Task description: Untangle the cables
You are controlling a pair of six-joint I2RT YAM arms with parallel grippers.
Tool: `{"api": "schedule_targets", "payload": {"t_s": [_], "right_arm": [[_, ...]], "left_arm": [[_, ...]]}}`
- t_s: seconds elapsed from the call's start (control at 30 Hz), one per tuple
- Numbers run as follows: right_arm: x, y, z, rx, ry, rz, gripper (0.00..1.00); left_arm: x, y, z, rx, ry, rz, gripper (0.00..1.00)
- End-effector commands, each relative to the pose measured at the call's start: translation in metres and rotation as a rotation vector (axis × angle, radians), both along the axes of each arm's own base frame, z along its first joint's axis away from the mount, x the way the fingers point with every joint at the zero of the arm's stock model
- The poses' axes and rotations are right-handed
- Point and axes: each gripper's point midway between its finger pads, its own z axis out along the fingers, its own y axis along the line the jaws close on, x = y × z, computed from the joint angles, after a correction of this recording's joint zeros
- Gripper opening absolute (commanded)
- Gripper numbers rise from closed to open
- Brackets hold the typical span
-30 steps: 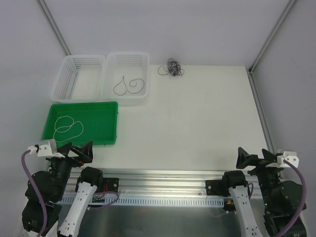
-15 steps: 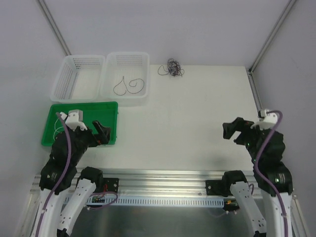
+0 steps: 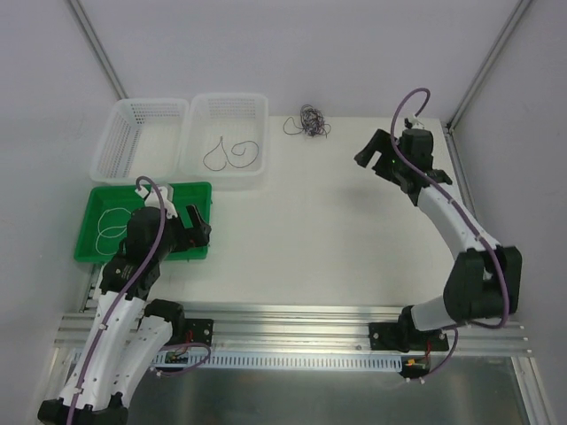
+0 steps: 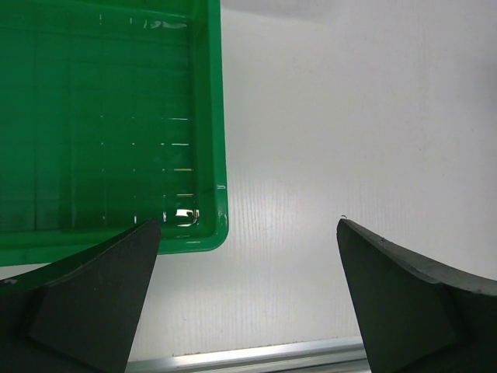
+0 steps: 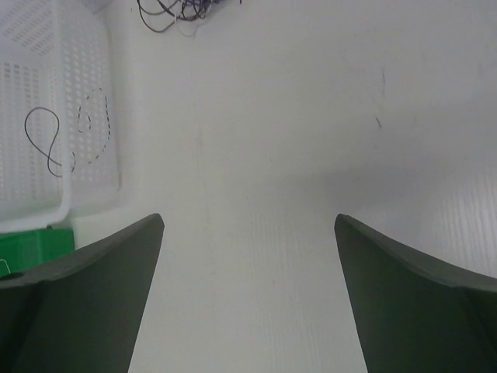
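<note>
A tangle of thin dark and brownish cables (image 3: 307,121) lies at the table's far edge; it also shows at the top of the right wrist view (image 5: 180,9). A dark cable (image 3: 232,153) lies looped in the right white basket (image 3: 229,97), and shows in the right wrist view (image 5: 45,140). A white cable (image 3: 113,227) lies in the green tray (image 3: 151,186). My left gripper (image 3: 202,228) is open and empty over the tray's near right corner (image 4: 194,233). My right gripper (image 3: 368,162) is open and empty, to the right of the tangle and nearer than it.
An empty white basket (image 3: 151,104) stands at the far left beside the one with the cable. Metal frame posts rise at the back corners. A metal rail (image 3: 292,314) runs along the table's near edge.
Both arms have lowered their grippers. The left gripper moved out to the tray's right side. The right gripper swung far forward and left towards the tangle.
</note>
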Motion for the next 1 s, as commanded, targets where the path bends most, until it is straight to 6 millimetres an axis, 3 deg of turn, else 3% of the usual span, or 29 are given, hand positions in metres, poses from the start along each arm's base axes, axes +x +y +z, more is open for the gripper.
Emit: {"api": "schedule_targets", "payload": {"t_s": [0.0,0.03,0.07,0.1,0.13,0.17,0.2,0.3,0.37,0.4,0.43,0.5,0.53,0.63,0.73,0.87,0.97], "right_arm": [[0.070,0.025,0.039,0.126,-0.173,-0.001,0.98],[0.085,0.031,0.038,0.141,-0.193,0.004,0.99],[0.100,0.039,0.050,0.177,-0.222,0.014,1.00],[0.121,0.046,0.024,0.184,-0.191,0.020,0.97],[0.130,0.055,0.022,0.200,-0.195,0.042,0.95],[0.146,0.062,0.035,0.223,-0.229,0.052,0.91],[0.162,0.072,0.008,0.233,-0.191,0.073,0.89],[0.195,0.089,-0.012,0.264,-0.196,0.100,0.83],[0.206,0.096,-0.024,0.266,-0.190,0.106,0.80],[0.215,0.098,-0.019,0.268,-0.212,0.110,0.80],[0.221,0.102,-0.038,0.266,-0.187,0.111,0.80],[0.232,0.106,-0.041,0.280,-0.203,0.111,0.79],[0.236,0.109,-0.057,0.288,-0.182,0.112,0.79],[0.249,0.116,-0.076,0.312,-0.183,0.114,0.75],[0.260,0.120,-0.080,0.324,-0.204,0.108,0.74],[0.274,0.121,-0.102,0.352,-0.207,0.078,0.72],[0.283,0.124,-0.100,0.375,-0.223,0.068,0.70]], "left_arm": [[0.006,-0.001,0.010,-0.014,-0.064,-0.012,0.99],[0.006,-0.002,0.011,-0.020,-0.066,-0.020,0.99],[0.006,-0.003,0.012,-0.020,-0.069,-0.024,0.99],[0.006,-0.001,0.012,-0.014,-0.070,-0.019,0.99],[0.007,0.001,0.011,-0.009,-0.071,-0.010,0.99],[0.007,0.004,0.012,0.001,-0.074,0.002,0.99],[0.007,0.005,0.012,0.002,-0.075,0.006,0.99],[0.007,0.004,0.012,-0.002,-0.077,0.005,0.99],[0.007,0.004,0.011,-0.002,-0.074,0.003,0.99],[0.007,0.005,0.011,0.000,-0.076,0.007,0.99],[0.008,0.006,0.011,0.000,-0.074,0.012,0.99],[0.008,0.006,0.011,0.000,-0.074,0.014,0.99],[0.008,0.007,0.011,0.001,-0.073,0.015,0.99],[0.008,0.007,0.009,-0.003,-0.066,0.015,0.99],[0.008,0.007,0.007,-0.002,-0.060,0.018,0.99],[0.008,0.006,0.005,-0.005,-0.048,0.013,0.99],[0.008,0.006,0.003,-0.007,-0.044,0.014,0.99]]}}
